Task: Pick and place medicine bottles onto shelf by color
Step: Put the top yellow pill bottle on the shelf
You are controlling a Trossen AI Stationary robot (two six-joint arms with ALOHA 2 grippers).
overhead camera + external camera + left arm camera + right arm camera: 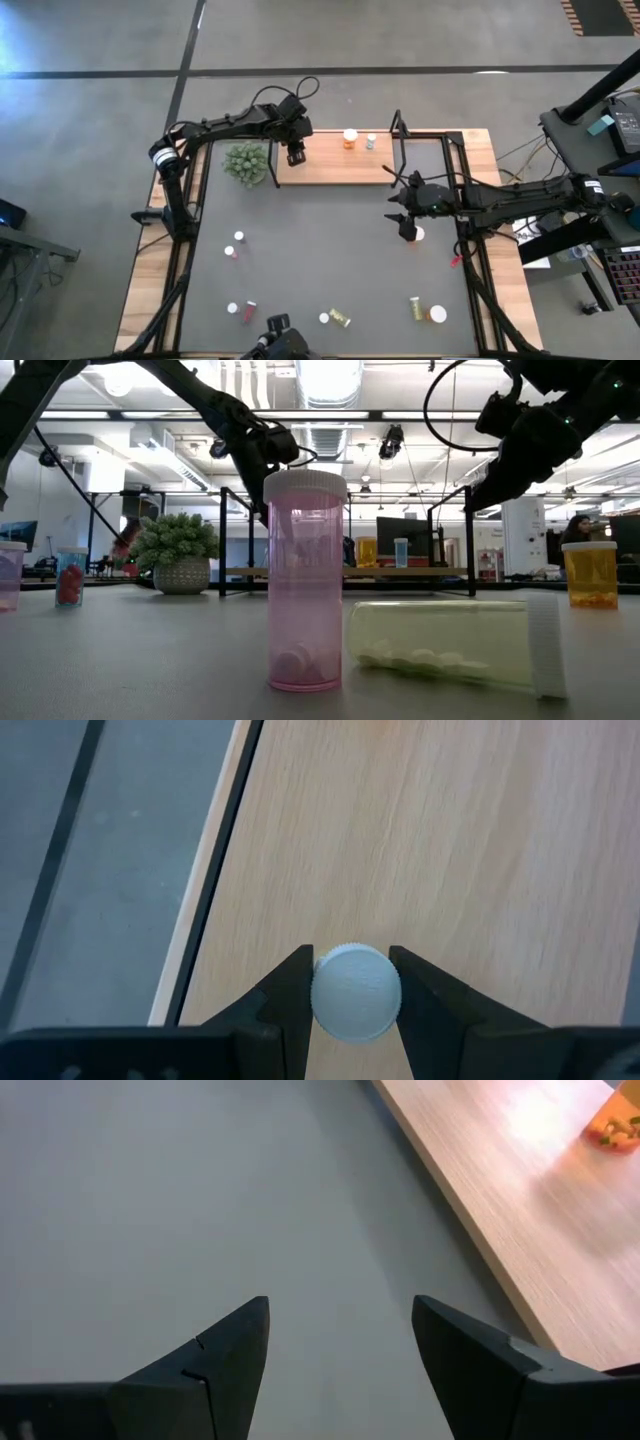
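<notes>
We have a white-capped medicine bottle (356, 992) pinched at its cap between the left end effector's (356, 1005) fingers, hanging over the left end of the shelf (330, 170), just right of the plant (246, 162). It looks light, stiff and slick-walled, so we judge the ridged cap the surest place to grip. An orange bottle (350, 138) and a pale one (371, 141) stand at the shelf's far edge. The right end effector (340, 1345) hovers spread and empty over the mat (330, 260); other bottles dot the mat nearer us.

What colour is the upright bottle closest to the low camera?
Translucent pink upright bottle with a white ribbed cap; low view shows it best.
</notes>
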